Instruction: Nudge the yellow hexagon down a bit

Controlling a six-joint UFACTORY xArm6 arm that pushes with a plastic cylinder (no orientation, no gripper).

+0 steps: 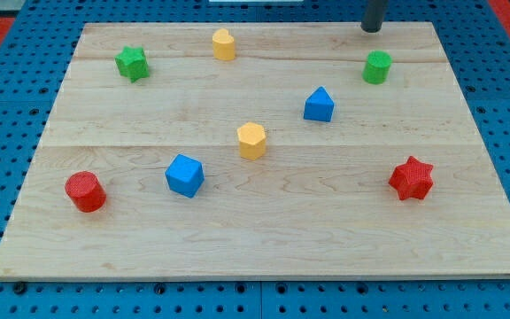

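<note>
The yellow hexagon [251,140] sits near the middle of the wooden board [264,230]. My tip [372,30] is at the board's top edge on the view's right, far up and to the right of the hexagon and touching no block. The nearest block to the tip is the green cylinder [377,67], just below it. A blue cube [185,175] lies below and left of the hexagon. A blue house-shaped block [319,105] lies above and right of it.
A second yellow block [224,43], heart-shaped, sits near the top edge. A green star [132,63] is at the top left, a red cylinder [86,191] at the lower left and a red star [412,178] at the right. Blue pegboard surrounds the board.
</note>
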